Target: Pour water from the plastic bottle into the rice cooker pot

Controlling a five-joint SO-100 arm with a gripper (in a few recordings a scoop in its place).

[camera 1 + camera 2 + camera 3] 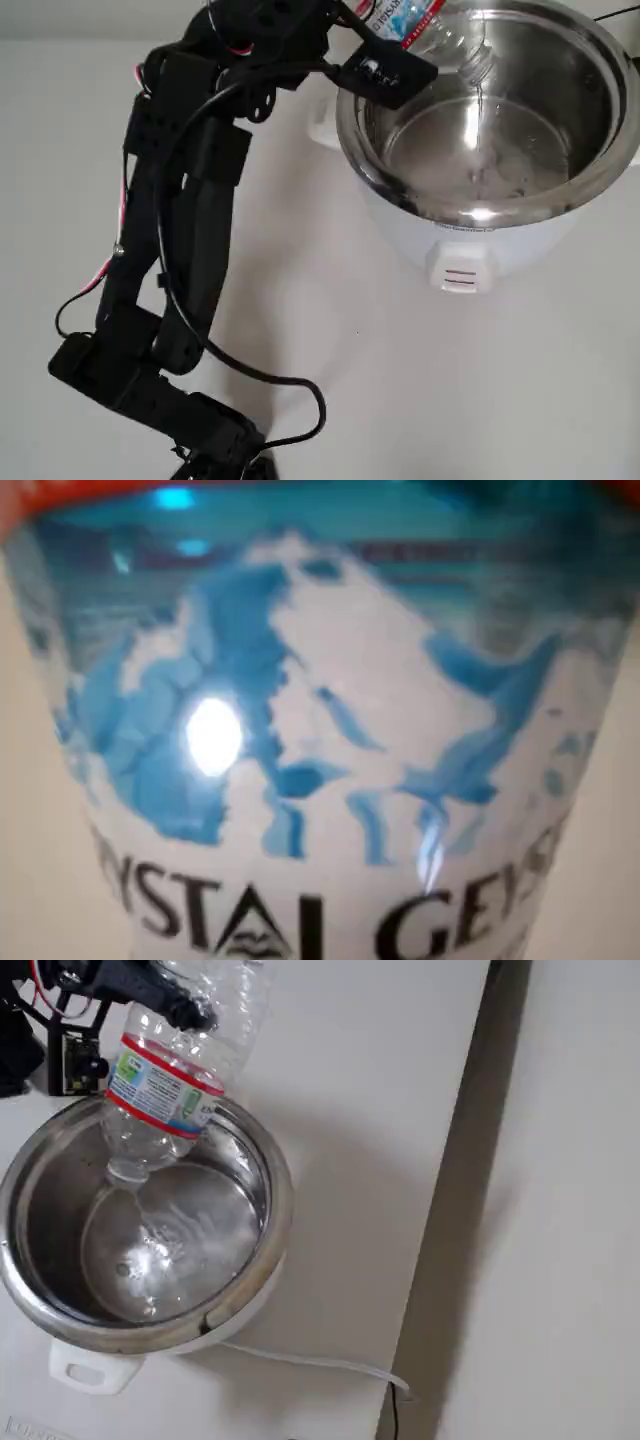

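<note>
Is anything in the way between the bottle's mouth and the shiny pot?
No, nothing visible blocks it. The claw holds the plastic bottle tipped mouth-down over the open rice cooker pot, and a thin stream of water falls straight into the pot, where some has already pooled.

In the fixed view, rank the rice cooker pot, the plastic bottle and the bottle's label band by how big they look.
1. The rice cooker pot, the largest by far.
2. The plastic bottle, tipped mouth-down over the pot in the claw; being nearer the camera may inflate it.
3. The label band, one strip of the bottle.
</note>
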